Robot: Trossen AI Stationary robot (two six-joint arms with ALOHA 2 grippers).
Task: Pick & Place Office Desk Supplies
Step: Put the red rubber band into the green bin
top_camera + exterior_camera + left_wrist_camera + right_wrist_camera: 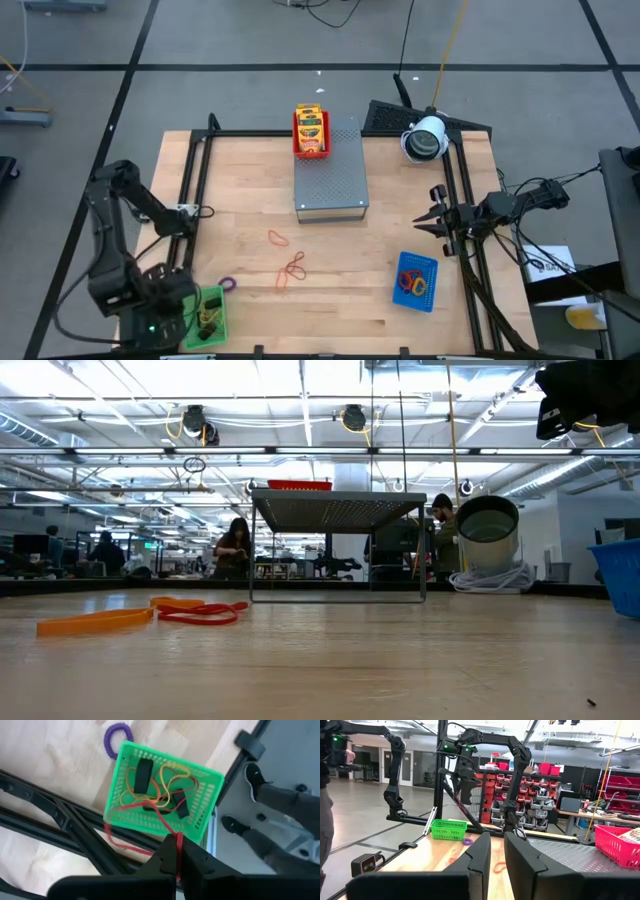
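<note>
We see the left gripper hanging above the green mesh tray at the near left corner of the wooden table, and its fingers are closed on a red rubber band, which stretches from the fingertips down into the tray and loops over the tray's rim onto the table. Inside this tray lie yellow and orange rubber bands tangled together, and also three dark clip-like pieces. A purple coiled band lies on the wood just beside the tray. Near the middle of the table, in front of the grey perforated metal box, there are loose orange and red bands; in the low view they lie flat on the wood. On the far end of the box stands a red mesh tray with a yellow-and-green crayon packet in it. The blue mesh tray on the right side of the table holds some orange bands. The right gripper waits at the right edge of the table, above the black frame rail; its fingers are a little apart and hold nothing.
</note>
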